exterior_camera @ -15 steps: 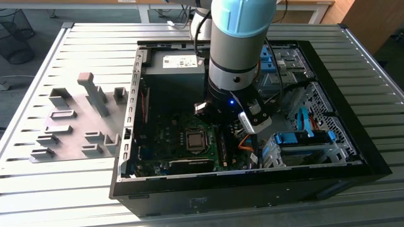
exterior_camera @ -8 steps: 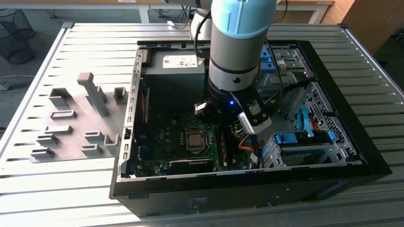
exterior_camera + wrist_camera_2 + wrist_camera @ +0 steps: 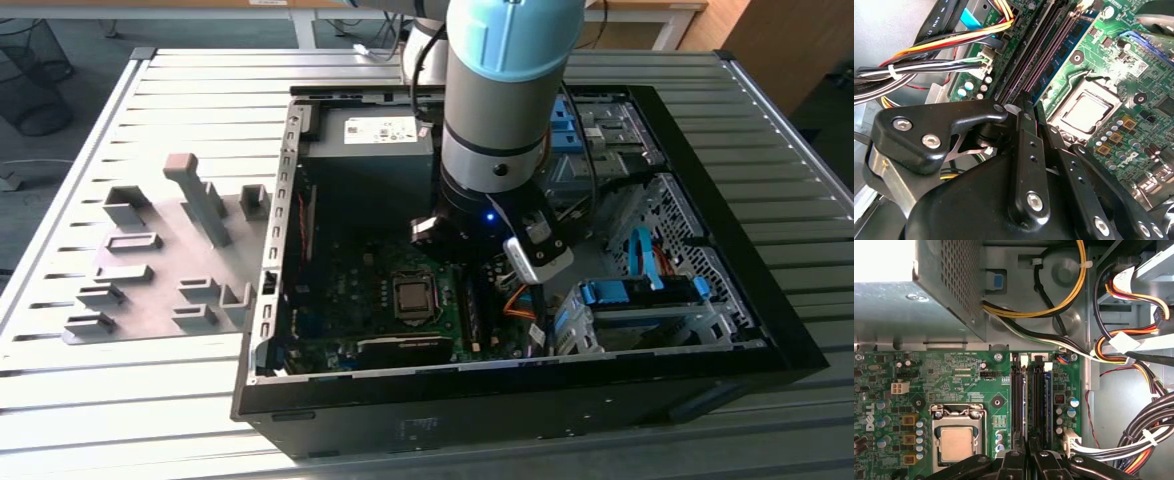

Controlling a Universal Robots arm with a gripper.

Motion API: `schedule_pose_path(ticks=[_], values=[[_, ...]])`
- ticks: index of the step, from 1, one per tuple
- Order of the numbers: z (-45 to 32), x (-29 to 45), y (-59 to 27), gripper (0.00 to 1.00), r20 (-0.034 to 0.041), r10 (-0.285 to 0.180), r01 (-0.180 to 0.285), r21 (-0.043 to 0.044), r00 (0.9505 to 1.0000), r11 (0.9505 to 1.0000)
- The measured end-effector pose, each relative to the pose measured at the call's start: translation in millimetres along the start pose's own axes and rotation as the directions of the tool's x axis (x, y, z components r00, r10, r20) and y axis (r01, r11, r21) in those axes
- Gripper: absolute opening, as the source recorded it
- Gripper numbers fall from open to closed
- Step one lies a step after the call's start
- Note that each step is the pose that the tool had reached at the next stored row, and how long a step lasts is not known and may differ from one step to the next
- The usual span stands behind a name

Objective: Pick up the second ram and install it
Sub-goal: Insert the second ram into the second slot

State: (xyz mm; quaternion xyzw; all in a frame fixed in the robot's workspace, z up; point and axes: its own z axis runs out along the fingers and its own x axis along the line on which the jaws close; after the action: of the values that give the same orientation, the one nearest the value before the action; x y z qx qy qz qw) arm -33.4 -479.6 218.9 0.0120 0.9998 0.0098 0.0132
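Observation:
My gripper is down inside the open computer case, at one end of the memory slots beside the processor socket. Its black fingers are almost shut, their tips slightly apart just over the slot row. A thin blue stick, the second ram, stands edge-up in the slot in line with my fingertips, and in the second wrist view the second ram shows as a blue strip. I cannot tell whether the tips touch it. In the exterior view the arm reaches straight down over the motherboard.
Another blue stick stands in the neighbouring slot. The power supply fills the case's far end. Cable bundles run close beside the slots. Light-blue drive clips sit at the exterior view's right. A grey holder tray lies outside the case.

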Motion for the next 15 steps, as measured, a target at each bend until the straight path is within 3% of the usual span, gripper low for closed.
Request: schedule_pose_path(ticks=[15], values=[[0.3, -0.4, -0.1, 0.14, -0.0003, -0.002, 0.002, -0.0036, 1.0, 1.0]])
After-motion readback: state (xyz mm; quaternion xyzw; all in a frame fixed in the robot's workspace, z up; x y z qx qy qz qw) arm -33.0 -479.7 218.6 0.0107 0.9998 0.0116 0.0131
